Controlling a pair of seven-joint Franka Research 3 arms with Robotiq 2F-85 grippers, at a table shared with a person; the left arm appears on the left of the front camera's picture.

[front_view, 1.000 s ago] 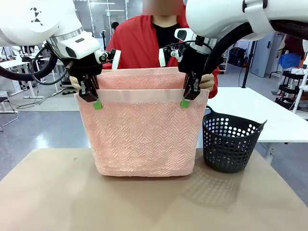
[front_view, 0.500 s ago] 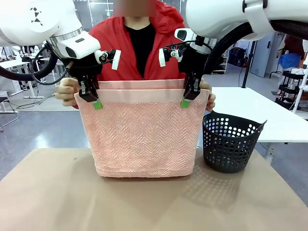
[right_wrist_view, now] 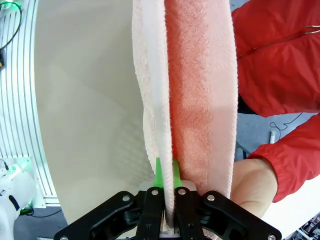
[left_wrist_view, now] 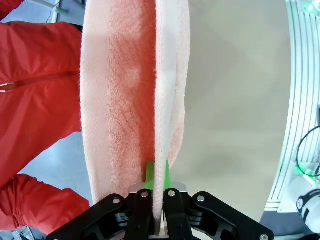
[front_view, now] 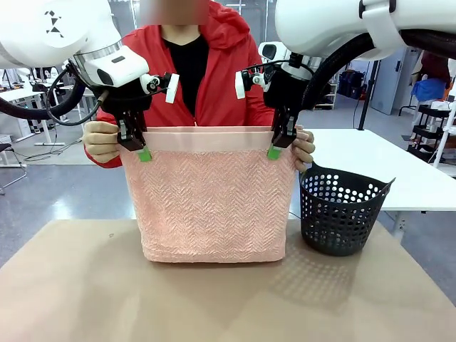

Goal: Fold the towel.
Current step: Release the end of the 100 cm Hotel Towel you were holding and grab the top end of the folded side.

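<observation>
While the salmon-pink towel (front_view: 210, 199) hangs doubled over the desk (front_view: 214, 306), both arms pinch its top edge.
The left arm's fingers (front_view: 144, 154) and the right arm's fingers (front_view: 273, 152) are each clamped narrow on the plain band at an upper corner. The person's hands (front_view: 102, 140) hold the far layer just outside them. The lower fold reaches the desk beside a dark perforated basket (front_view: 342, 214).

Terry-cloth towel (front_view: 210, 199), perforated plastic basket (front_view: 340, 210)
</observation>
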